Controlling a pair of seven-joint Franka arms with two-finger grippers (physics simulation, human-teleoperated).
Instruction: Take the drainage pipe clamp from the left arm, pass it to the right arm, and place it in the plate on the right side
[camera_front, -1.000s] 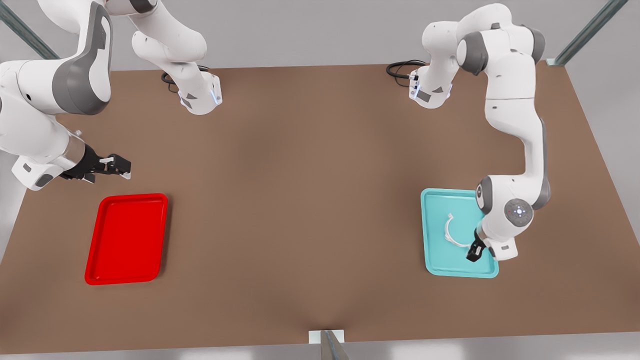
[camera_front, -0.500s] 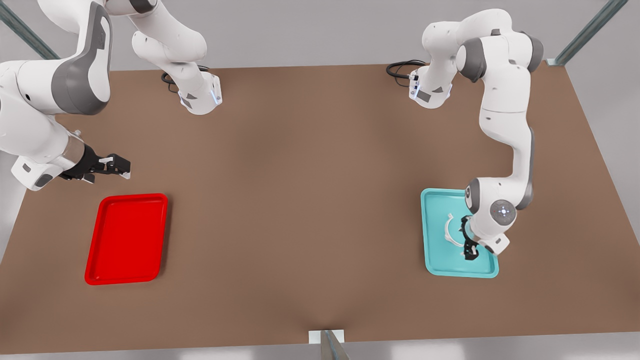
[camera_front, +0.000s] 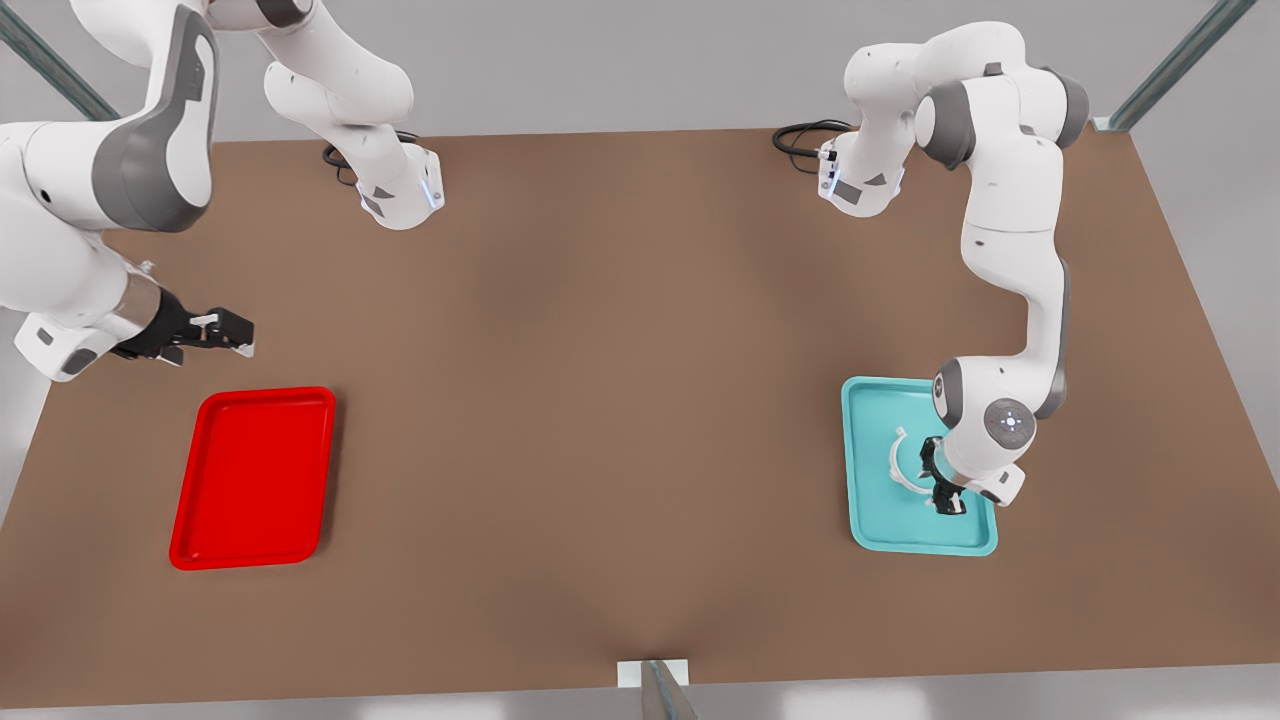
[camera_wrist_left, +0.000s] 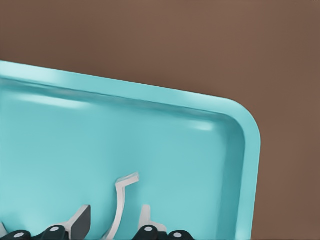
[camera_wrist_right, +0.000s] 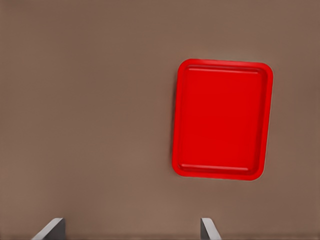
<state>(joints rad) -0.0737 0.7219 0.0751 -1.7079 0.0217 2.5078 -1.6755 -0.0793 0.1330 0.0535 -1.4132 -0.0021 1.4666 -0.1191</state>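
Since half a second ago, we are seeing the left gripper (camera_front: 942, 488) settling over the drainage pipe clamp (camera_wrist_left: 121, 202) in the teal tray (camera_front: 868, 520), jaws spread astride the arc. We are noting the right gripper (camera_front: 232, 330) waiting above the tabletop (camera_front: 620, 400) near the plate (camera_front: 254, 477), jaws spread.

No legible text, label or number anywhere.

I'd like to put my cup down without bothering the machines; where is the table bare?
The wide brown tabletop between the glossy red rectangular tray and the teal tray is free. It is crowded at the teal tray, where the left claw straddles the thin white half-ring clamp.
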